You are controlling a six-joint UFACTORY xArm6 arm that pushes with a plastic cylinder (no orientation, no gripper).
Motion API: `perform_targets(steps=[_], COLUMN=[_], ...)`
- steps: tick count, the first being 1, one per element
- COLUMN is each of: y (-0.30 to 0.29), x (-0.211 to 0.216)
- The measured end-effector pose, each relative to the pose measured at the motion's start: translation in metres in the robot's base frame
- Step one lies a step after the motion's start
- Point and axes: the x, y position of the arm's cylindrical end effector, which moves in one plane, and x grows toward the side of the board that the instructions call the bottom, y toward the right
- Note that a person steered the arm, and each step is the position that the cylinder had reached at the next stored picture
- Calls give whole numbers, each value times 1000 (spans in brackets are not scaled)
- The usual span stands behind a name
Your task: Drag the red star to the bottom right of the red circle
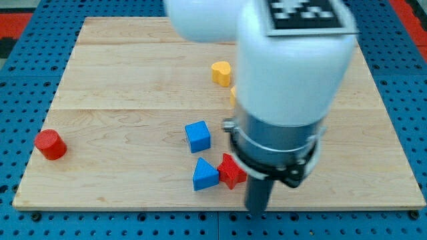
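The red star (230,172) lies near the board's bottom edge, middle of the view, touching a blue triangle (204,175) on its left. The red circle (50,145) stands far off at the view's left edge of the board. My rod comes down from the large white and grey arm, and my tip (258,209) is just right of and below the red star, close to it. I cannot tell whether the tip touches the star.
A blue cube (197,136) sits above the triangle. A yellow heart (221,71) lies near the top middle; another yellow block (233,97) peeks out beside the arm. The arm hides much of the board's right half. The wooden board (120,80) rests on blue pegboard.
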Motion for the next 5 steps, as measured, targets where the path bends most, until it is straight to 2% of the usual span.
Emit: perform_targets(steps=[3,4,5], y=[-93,-105,-91], x=[2,-8,-42])
